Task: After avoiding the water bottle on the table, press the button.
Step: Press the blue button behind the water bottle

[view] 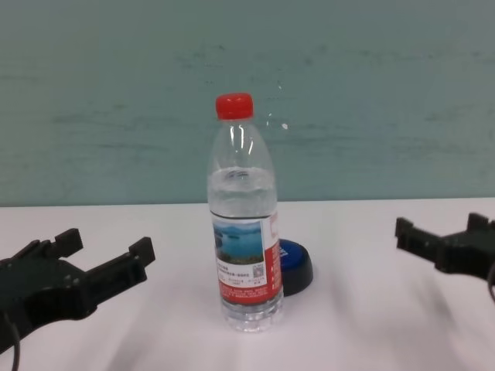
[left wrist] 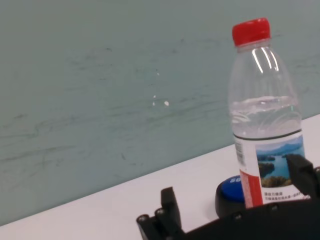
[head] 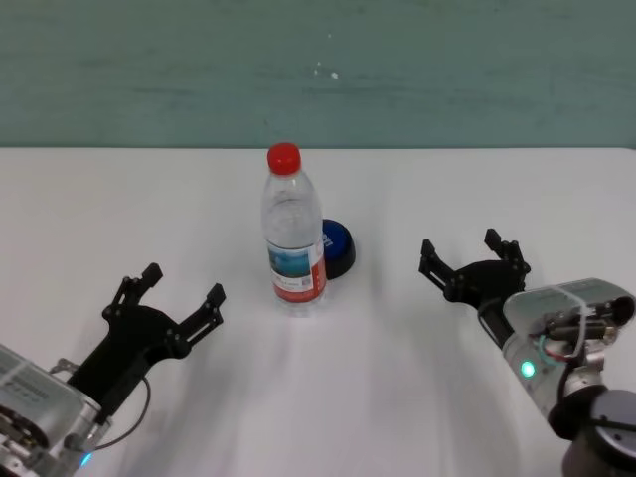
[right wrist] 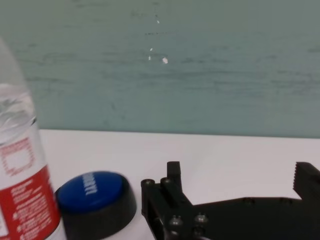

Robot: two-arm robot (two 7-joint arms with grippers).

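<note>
Just behind the upright water bottle [head: 290, 237], on its far right side and touching it or nearly so, I see the button [head: 336, 246] on the white surface [head: 417, 397]. My right gripper [head: 474, 260] has the clearer line, reaching left; my left gripper [head: 177, 291] is blocked by the bottle. Both have fingers spread, holding nothing

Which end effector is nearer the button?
Right. The right end effector has open table between it and the button; the left end effector is farther off, beyond the bottle.
</note>
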